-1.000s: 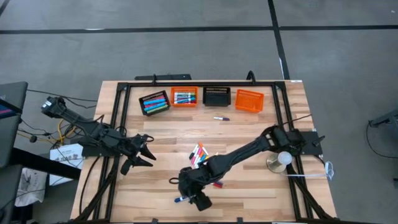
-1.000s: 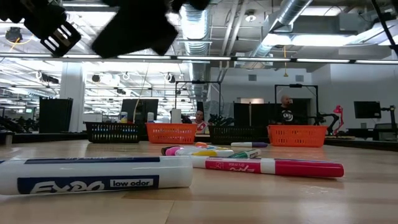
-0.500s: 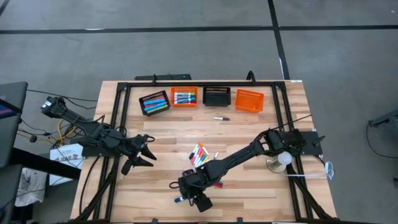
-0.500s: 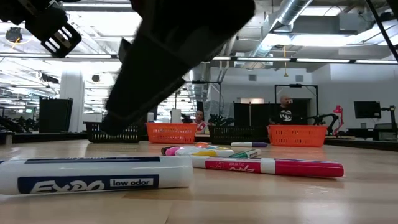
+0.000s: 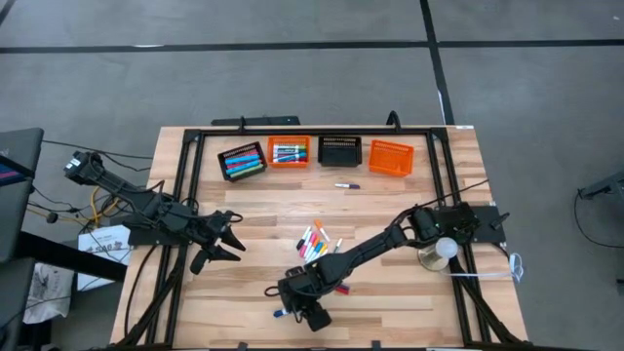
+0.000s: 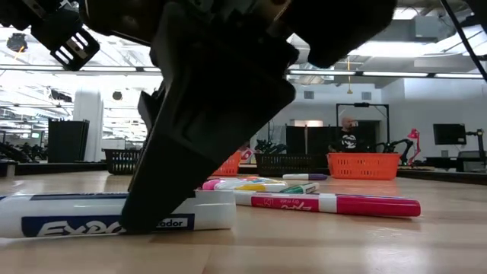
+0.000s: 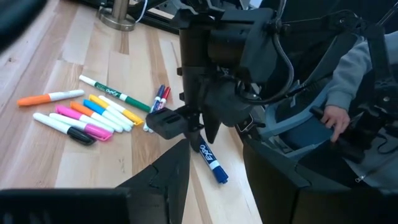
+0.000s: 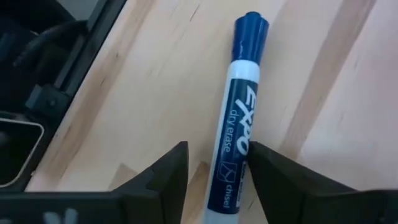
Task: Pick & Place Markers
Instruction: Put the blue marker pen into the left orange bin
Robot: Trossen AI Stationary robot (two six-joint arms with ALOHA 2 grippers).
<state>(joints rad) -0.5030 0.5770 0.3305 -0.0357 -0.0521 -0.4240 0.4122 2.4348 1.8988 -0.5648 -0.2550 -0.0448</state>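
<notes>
Spanning most of the high view, the pale wooden-plank bench point(image 5: 244, 205) with its black frame carries everything. Along its twelve o'clock edge stand four small mesh baskets: a black one holding markers point(image 5: 242, 161), an orange one holding markers point(image 5: 289, 153), an empty black one point(image 5: 340, 151) and an empty orange one point(image 5: 391, 157). The left pincer point(image 5: 232, 237) waits at nine o'clock, its fingers spread and holding nothing. Toward six o'clock the right pincer point(image 8: 214, 177) is down at the bench — fingers point(image 8: 158, 177) on either side of the blue-capped white dry-erase marker point(image 8: 239, 124), one pad touching the barrel, the other a little apart, so not yet gripping. A loose heap of coloured markers point(image 5: 314, 242) lies at the centre, a single purple-capped marker point(image 5: 347, 185) nearer the baskets.

I judge the marker light, stiff and smooth — a round plastic barrel that may roll or squirt sideways as the fingers meet. Mid-barrel, across the label, looks the safest hold; the cap end would tip it.
</notes>
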